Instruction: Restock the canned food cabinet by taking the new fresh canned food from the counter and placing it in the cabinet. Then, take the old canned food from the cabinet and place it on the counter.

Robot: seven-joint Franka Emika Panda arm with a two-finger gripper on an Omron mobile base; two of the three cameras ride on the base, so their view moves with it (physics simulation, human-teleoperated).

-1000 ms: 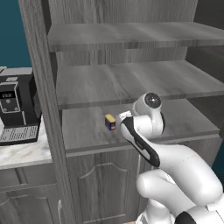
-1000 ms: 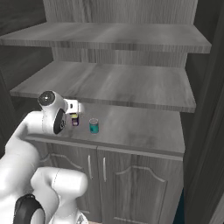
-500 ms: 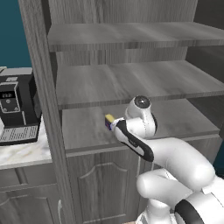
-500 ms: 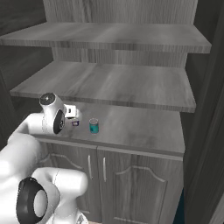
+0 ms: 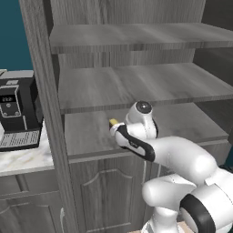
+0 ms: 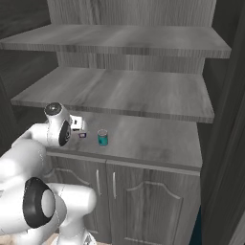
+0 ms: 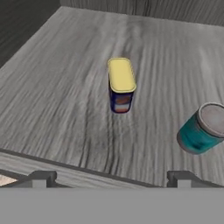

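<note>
Okay, my gripper (image 7: 111, 177) hangs wide open and empty at the shelf edge, the blue can (image 7: 120, 85) standing upright dead ahead between the fingertips' line on the cabinet (image 6: 158, 143) shelf, teal can (image 7: 201, 127) off right.

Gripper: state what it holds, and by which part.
Nothing. The gripper is open, short of the yellow-topped old can; the teal can stands apart.
</note>
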